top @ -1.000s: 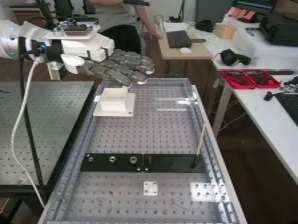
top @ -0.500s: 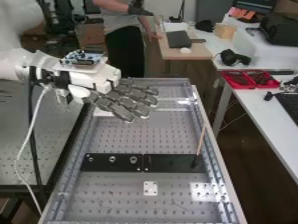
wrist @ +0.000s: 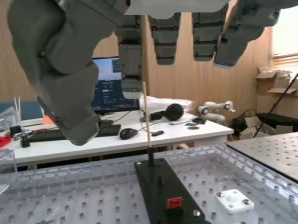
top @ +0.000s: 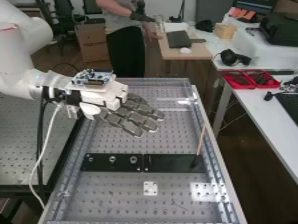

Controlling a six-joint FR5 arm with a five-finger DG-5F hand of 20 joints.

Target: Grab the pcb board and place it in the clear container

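Hand [top: 130, 117] held spread over perforated bench [top: 112, 140], so that red piece [wrist: 174, 202] on black plate [wrist: 153, 197] can perhaps be pinched.

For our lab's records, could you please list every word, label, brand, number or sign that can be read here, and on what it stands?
None can be read.
Monitor: any text is too small to read.
Keyboard: any key markings are too small to read.
Circuit board on the arm's wrist: any print is too small to read.
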